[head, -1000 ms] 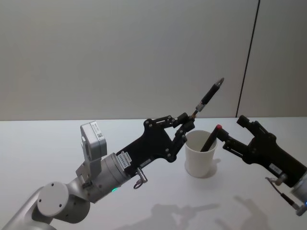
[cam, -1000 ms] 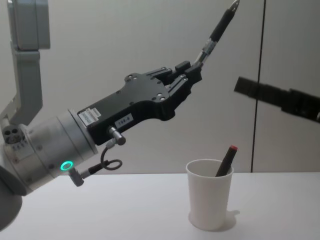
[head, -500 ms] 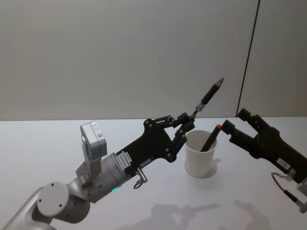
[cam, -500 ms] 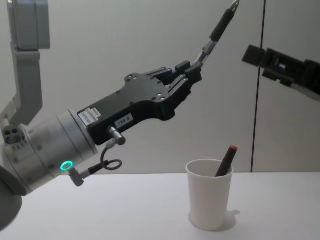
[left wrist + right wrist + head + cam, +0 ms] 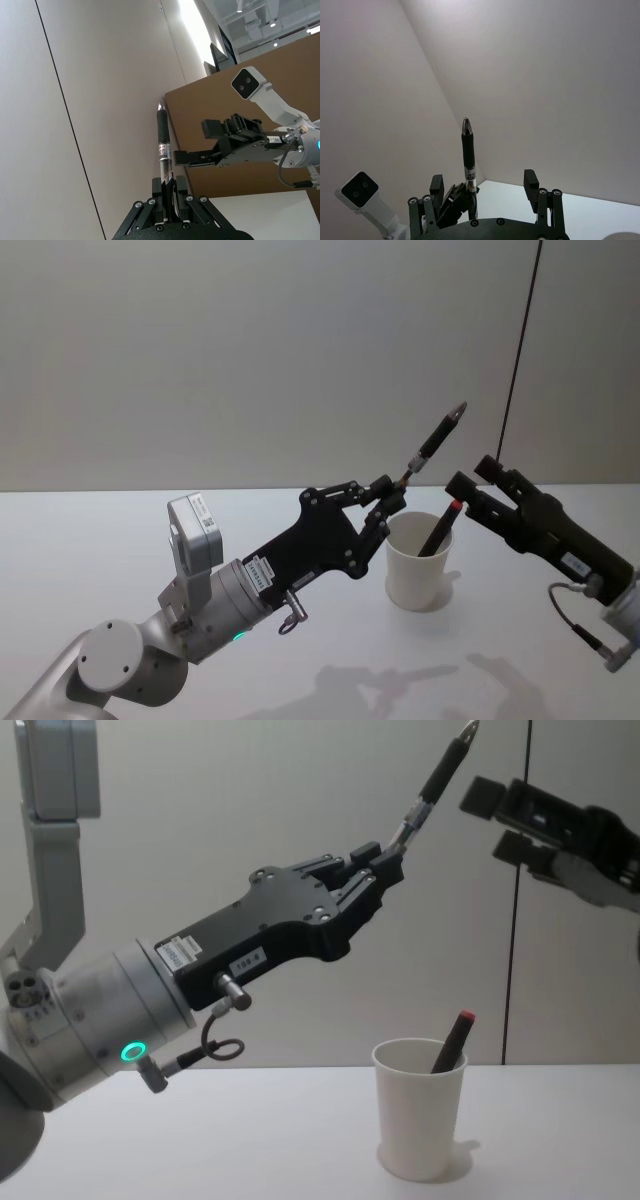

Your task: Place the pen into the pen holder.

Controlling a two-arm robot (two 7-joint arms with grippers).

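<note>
Two pens show. The left end effector (image 5: 385, 858) is clamped on the black pen (image 5: 432, 782); the right end effector (image 5: 497, 820), spread and empty, hangs beside its tip. Below both, the red-capped pen (image 5: 455, 1038) stands in the one pen holder (image 5: 420, 1120) on the desk (image 5: 200, 1145).

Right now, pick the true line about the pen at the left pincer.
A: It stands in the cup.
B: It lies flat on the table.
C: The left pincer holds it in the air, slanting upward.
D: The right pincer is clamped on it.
C: the left pincer is shut on the pen, which slants up well above the cup; the right pincer is open and off it.
</note>
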